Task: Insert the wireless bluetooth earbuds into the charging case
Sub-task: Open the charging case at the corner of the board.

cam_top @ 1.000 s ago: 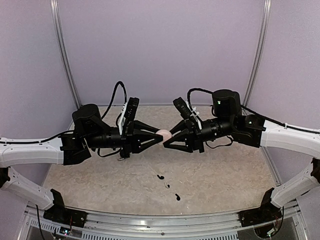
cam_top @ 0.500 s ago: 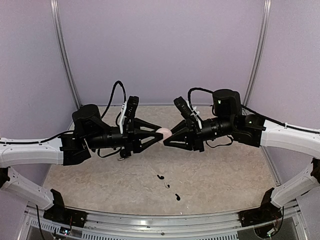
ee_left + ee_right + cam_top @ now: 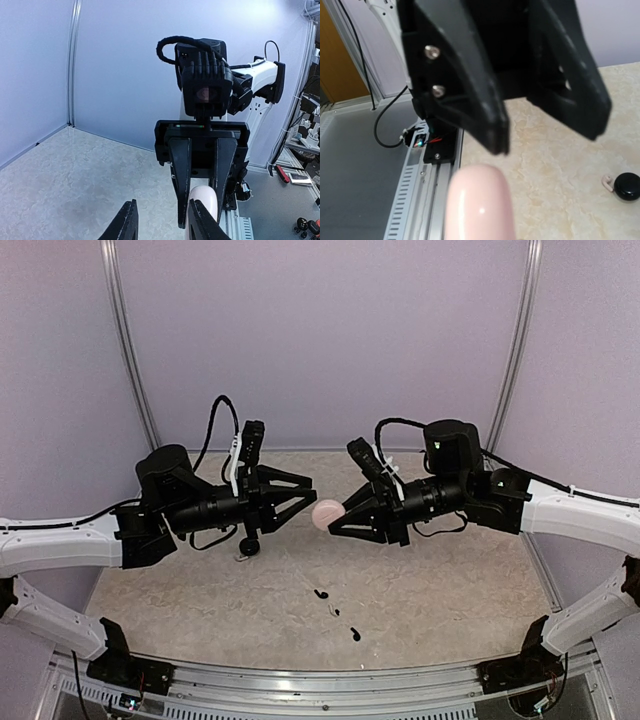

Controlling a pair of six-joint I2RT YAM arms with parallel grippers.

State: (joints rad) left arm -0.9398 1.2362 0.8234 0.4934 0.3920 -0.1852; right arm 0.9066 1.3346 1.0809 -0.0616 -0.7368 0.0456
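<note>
My right gripper (image 3: pixel 335 512) is shut on a pale pink round object (image 3: pixel 326 512) and holds it in the air above the table's middle. In the left wrist view the pink object (image 3: pixel 202 200) sits between the right fingers. My left gripper (image 3: pixel 305 492) is open and empty, a short way left of the pink object. A small black puck lies on the table below the left arm; it also shows in the right wrist view (image 3: pixel 626 186). The tiny black earbuds (image 3: pixel 320 593) (image 3: pixel 356 633) lie on the table near the front centre.
A small pale piece (image 3: pixel 607 182) lies next to the black puck. Another tiny dark bit (image 3: pixel 337 612) lies between the earbuds. The metal frame rail (image 3: pixel 320 690) runs along the front edge. Purple walls close the back and sides.
My left gripper has let go of the pink object, opened and drawn back to the left. My right gripper still holds the pink object in nearly the same place.
</note>
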